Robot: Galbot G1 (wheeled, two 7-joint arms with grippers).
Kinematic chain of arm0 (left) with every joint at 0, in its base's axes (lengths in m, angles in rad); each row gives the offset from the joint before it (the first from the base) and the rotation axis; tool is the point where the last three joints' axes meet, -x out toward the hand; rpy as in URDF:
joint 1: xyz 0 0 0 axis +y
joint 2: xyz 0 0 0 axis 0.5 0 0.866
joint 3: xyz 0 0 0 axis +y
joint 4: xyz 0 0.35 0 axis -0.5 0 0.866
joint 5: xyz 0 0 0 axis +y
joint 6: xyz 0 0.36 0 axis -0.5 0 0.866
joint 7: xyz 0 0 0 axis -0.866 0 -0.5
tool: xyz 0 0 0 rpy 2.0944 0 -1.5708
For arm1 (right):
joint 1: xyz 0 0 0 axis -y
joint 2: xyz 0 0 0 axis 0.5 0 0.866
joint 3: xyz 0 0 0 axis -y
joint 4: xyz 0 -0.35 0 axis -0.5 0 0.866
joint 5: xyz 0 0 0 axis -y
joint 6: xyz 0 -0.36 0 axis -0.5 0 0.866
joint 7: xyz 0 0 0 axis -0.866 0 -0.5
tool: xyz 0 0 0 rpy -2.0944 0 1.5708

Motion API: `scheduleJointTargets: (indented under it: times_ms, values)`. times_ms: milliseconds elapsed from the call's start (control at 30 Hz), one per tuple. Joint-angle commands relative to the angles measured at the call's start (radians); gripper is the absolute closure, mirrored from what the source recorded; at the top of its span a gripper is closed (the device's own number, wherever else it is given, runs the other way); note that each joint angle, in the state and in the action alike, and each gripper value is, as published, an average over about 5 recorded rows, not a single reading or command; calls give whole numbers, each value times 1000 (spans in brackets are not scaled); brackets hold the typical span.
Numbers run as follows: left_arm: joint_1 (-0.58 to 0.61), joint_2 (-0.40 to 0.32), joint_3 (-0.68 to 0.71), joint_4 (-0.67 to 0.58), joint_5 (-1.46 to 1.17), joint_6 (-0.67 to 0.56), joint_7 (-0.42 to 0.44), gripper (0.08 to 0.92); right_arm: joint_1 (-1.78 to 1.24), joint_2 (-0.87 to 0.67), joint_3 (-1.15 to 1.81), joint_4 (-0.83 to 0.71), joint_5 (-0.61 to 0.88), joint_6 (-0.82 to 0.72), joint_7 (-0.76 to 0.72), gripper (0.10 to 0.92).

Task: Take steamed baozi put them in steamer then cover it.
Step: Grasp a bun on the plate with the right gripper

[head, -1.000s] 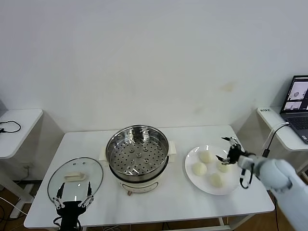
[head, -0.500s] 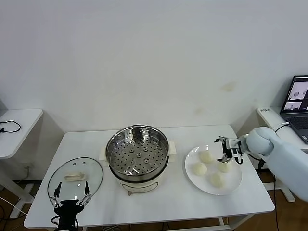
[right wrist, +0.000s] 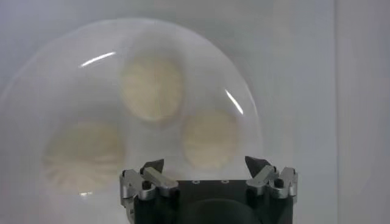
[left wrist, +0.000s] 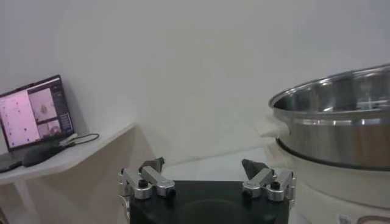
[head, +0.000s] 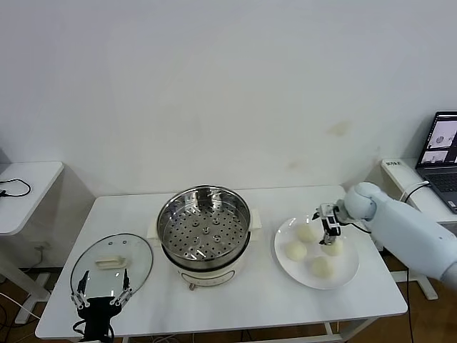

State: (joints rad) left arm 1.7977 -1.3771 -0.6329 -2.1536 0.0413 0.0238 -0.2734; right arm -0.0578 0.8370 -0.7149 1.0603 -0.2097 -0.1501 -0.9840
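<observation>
Four off-white baozi lie on a white plate (head: 344, 276) at the right: one at the far left (head: 305, 232), one at the left (head: 295, 250), one at the right (head: 333, 248) and one at the front (head: 320, 266). My right gripper (head: 327, 228) is open and empty, pointing down just above the plate between the two far baozi. In the right wrist view my right gripper (right wrist: 206, 165) has three baozi below it, the nearest (right wrist: 210, 139) between its open jaws. The steamer (head: 203, 232) stands open at the table's middle. The glass cover (head: 112, 264) lies flat at the left. My left gripper (head: 100, 293) is open near the cover's front edge.
The left wrist view shows my left gripper (left wrist: 204, 165) open, with the steamer's steel wall (left wrist: 341, 122) beside it. A laptop (head: 444, 150) sits on a side table at the right. Another small table (head: 25, 189) stands at the left.
My right arm has come down over the plate's right side, and its gripper now points down over the plate's baozi. My left gripper has shifted slightly.
</observation>
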Motion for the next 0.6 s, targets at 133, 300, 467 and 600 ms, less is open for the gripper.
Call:
scheduleJointTargets:
  times_ms: [133,300,467,600]
  values:
    - [-4,1,-3,0,2,0,1,177,39,76,-53,-105,-15,4,-10,213]
    - [-1,2,-5,-1,2,0,1,177,36,98,-50,-128,-16,6,-5,235]
    - [1,2,-8,-3,2,-1,-1,177,34,112,-52,-139,-15,7,-4,301]
    - [1,2,-7,-6,4,-1,-1,177,32,124,-51,-149,-15,8,-2,355]
